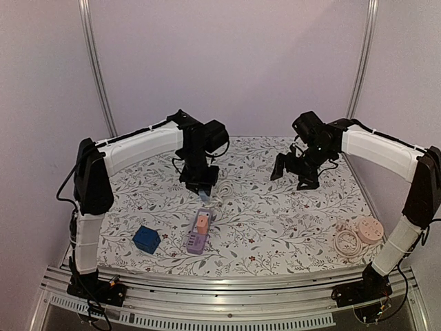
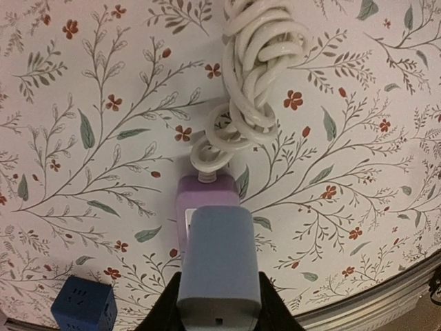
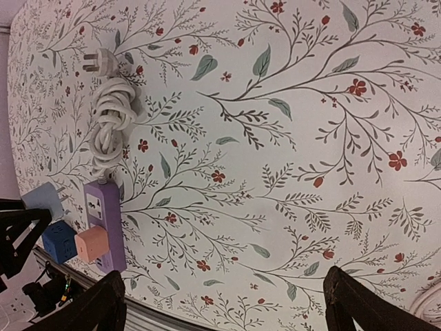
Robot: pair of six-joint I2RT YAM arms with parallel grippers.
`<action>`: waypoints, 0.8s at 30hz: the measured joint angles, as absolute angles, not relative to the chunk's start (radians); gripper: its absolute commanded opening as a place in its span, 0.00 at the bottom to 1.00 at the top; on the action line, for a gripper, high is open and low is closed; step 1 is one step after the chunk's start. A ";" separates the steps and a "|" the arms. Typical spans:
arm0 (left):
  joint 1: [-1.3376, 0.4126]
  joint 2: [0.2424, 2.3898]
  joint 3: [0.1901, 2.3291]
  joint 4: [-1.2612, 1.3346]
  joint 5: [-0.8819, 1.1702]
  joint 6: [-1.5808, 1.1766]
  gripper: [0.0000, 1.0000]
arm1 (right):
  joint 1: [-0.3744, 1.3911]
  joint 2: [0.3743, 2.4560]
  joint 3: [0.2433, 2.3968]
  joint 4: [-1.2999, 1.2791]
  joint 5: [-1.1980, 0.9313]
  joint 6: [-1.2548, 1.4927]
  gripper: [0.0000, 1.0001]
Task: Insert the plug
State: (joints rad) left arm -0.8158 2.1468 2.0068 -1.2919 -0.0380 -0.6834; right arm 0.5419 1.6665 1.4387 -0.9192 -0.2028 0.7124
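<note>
Near edge, left side: blue cube sits on the floral cloth. Near edge, far right: round pale pink unit with a coil of cord beside it; too small to tell what it is.

Just right of the blue cube, apart from it: purple power strip, lying lengthwise, near to far. A pink adapter sits plugged into it at about mid-length.

Over the far end of the strip: left gripper, pointing down, jaws clamped on a grey-blue plug. The left wrist view shows the dark fingers pressed against both sides of the plug body, with the strip's end and a white socket face directly below. In the right wrist view the plug's metal prongs are exposed and point toward the strip, so the plug is not seated; it hangs just above the strip's free sockets.

Beyond the strip's far end: its white cable leaves the housing and lies bundled in a tight coil on the cloth, ending in a white wall plug.

Farther back and to the right: right gripper, raised off the cloth, jaws spread wide, nothing between them. Well apart from the strip.
</note>
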 measured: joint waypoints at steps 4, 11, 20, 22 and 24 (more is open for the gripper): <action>-0.816 2.183 2.064 -1.314 0.000 -0.654 0.00 | 0.542 1.666 1.402 -0.908 -0.170 0.710 0.99; -0.816 2.245 2.086 -1.326 0.019 -0.637 0.00 | 0.533 1.644 1.335 -0.892 -0.134 0.695 0.99; -0.824 2.266 2.087 -1.330 0.014 -0.636 0.00 | 0.516 1.596 1.279 -0.870 -0.098 0.661 0.99; -0.827 2.266 2.083 -1.330 0.014 -0.636 0.00 | 0.513 1.592 1.267 -0.868 -0.089 0.650 0.99; -0.830 2.266 2.072 -1.331 0.014 -0.636 0.00 | 0.508 1.592 1.257 -0.867 -0.083 0.641 0.99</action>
